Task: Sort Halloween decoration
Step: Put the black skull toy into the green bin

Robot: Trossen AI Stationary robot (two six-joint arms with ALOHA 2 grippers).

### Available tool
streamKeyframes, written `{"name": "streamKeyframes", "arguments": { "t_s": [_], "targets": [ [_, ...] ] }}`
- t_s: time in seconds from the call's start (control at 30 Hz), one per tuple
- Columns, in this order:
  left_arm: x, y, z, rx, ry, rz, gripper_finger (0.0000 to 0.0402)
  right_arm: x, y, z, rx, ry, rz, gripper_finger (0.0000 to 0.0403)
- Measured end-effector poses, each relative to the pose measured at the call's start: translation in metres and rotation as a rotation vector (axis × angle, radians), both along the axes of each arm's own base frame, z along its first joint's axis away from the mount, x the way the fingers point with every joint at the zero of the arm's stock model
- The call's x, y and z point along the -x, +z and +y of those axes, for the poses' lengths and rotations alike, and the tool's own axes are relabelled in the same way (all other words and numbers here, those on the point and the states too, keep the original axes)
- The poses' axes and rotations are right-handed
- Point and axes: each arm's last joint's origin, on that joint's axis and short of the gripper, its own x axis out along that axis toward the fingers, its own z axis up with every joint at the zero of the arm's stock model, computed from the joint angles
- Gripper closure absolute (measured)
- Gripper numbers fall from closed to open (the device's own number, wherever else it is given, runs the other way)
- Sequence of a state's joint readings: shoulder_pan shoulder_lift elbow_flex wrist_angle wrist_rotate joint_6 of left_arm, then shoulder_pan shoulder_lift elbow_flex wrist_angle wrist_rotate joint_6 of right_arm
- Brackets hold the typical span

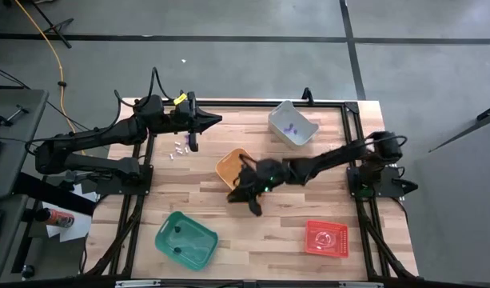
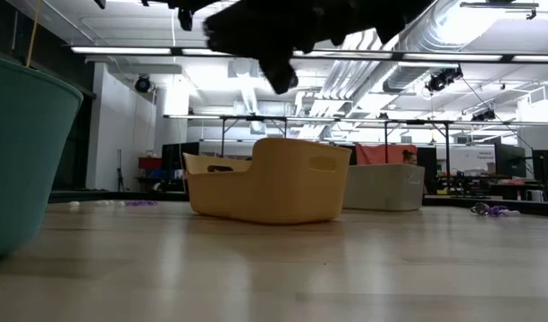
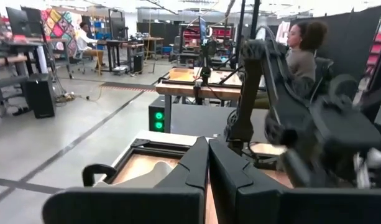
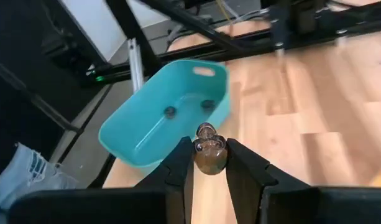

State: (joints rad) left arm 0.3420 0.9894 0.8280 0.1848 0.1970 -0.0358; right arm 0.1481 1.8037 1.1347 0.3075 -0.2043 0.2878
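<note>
While the left gripper (image 3: 207, 163) waits shut, the right gripper (image 4: 209, 157) pinches a trinket (image 4: 209, 153) (brownish) between its jaws, green bin (image 4: 171, 112) beyond.

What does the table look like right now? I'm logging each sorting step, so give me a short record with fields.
right pincer: over the table centre, closed on a small dark trinket
heading: faces the green bin, which holds two dark trinkets
left pincer: shut, empty, raised at the table's far left side
orange bin: mid-table, beside the right arm
grey bin: far side, purple trinket inside
red bin: near right corner
loose trinkets: small cluster under the left arm
</note>
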Motion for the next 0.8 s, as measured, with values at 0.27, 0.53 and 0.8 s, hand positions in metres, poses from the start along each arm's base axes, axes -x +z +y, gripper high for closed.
{"name": "streamKeyframes", "arguments": {
  "t_s": [0.27, 0.53, 0.8],
  "targets": [
    [0.000, 0.000, 0.000, 0.158, -0.006, -0.024, 0.0401, -0.043, -0.015, 0.054, 0.127, 0.113, -0.060, 0.0331],
    [0.000, 0.000, -0.001, 0.197, -0.008, -0.028, 0.0401, -0.087, -0.027, 0.087, 0.207, 0.194, -0.043, 0.0329],
    [0.000, 0.000, 0.000, 0.197, -0.007, -0.027, 0.0401, -0.108, -0.040, 0.097, 0.227, 0.218, 0.068, 0.0329]
  ]
}}
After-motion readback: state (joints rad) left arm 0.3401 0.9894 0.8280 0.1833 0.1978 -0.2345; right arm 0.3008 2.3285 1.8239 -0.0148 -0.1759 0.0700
